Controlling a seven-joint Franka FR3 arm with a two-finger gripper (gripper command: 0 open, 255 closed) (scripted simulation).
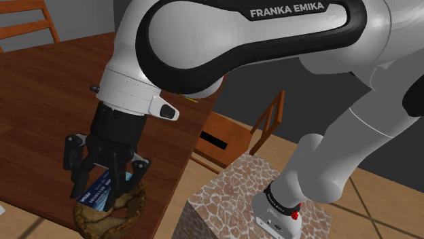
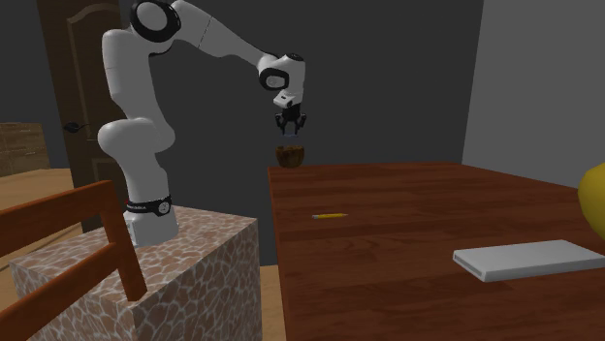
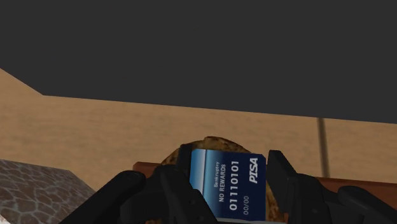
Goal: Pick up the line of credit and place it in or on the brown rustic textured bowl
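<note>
Blue credit card (image 3: 228, 181) is clamped edge-on between the gripper's (image 1: 102, 190) fingers, with the brown bowl (image 1: 85, 218) just beneath them (nearly touching). Risk: if you release off-centre, the card may strike the rim and tip out onto the table (image 1: 41, 102).

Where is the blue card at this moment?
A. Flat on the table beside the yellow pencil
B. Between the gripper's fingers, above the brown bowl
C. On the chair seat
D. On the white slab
B: in the wrist view the gripper clasps the blue card, and the shoulder view shows it over the brown bowl.
</note>
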